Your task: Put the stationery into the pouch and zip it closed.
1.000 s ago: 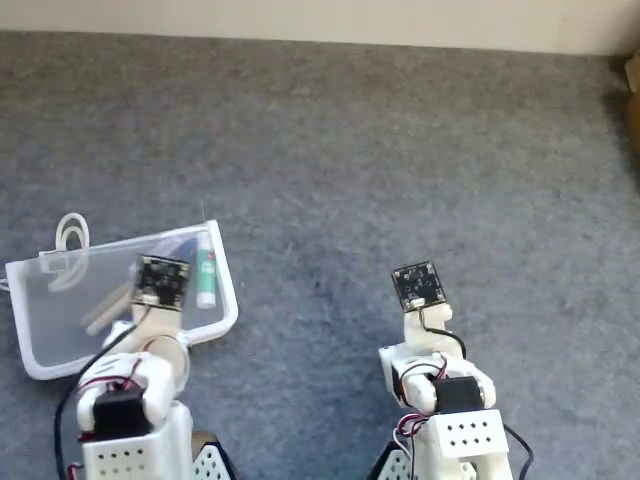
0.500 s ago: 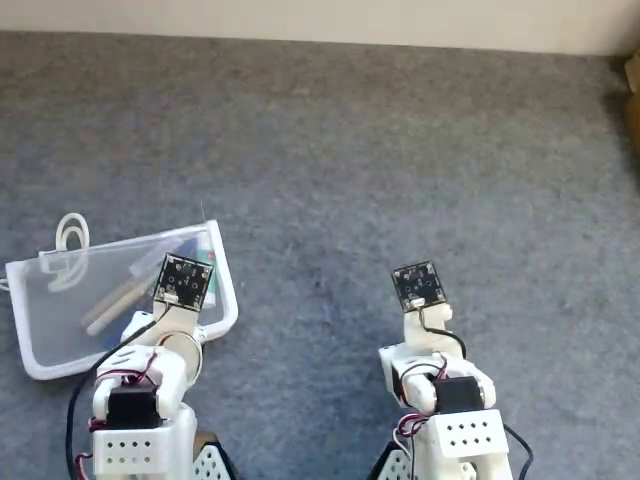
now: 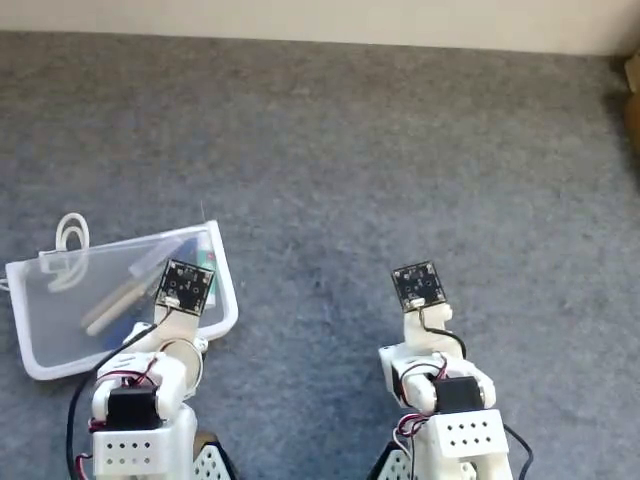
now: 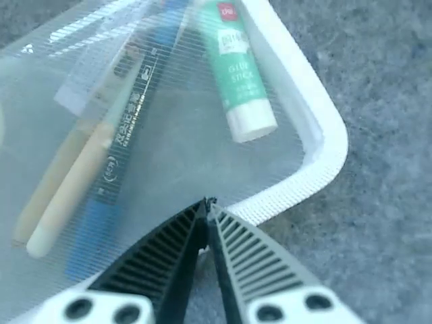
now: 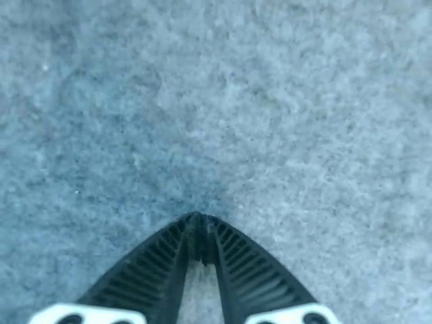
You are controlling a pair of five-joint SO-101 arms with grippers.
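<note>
Left wrist view has the left hand (image 4: 206, 206) pinched closed on nothing, tips just over the corner edge of the mesh pouch (image 4: 322, 158), which lies on the grey worktop (image 4: 378, 81) with a green glue stick (image 4: 239, 81) and pens (image 4: 111, 158) inside. Right hand (image 5: 200, 236) is closed and empty too, well apart from the pouch.

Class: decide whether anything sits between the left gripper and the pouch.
Nothing visible does. The left gripper is directly over the pouch, near its white border; the glue stick lies inside it.
</note>
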